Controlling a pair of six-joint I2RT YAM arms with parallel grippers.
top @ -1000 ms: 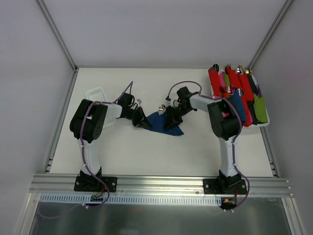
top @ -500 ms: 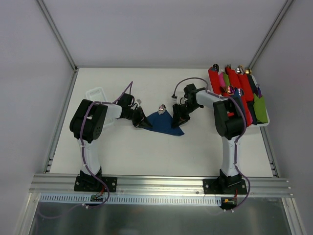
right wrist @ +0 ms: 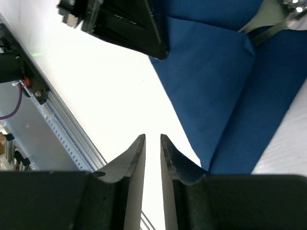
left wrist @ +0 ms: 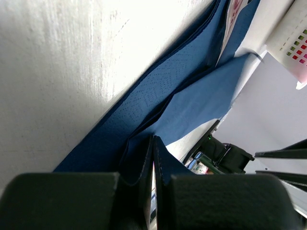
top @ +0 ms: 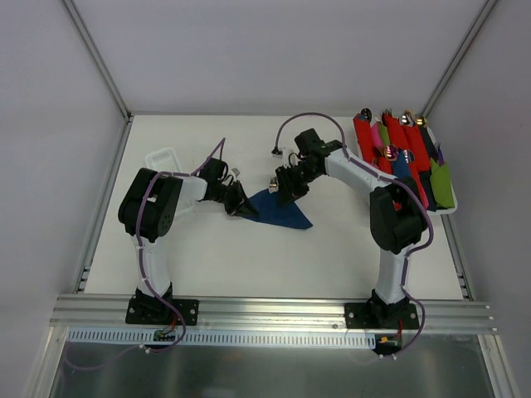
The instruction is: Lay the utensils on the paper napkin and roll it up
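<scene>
Centrally, on your white table [top: 207,257], the paper napkin [top: 282,214] lies partly folded at mid-frame of the top view. A tray [top: 454,209] of coloured rolls sits at the upper right. Your left gripper [top: 241,204] is clamped on the napkin's left corner. Your right gripper [top: 286,189] is raised above the napkin's middle, jaws narrowly apart and empty. The utensils [right wrist: 268,14] lie on the napkin, partly under a fold, with their heads at the upper edge.
</scene>
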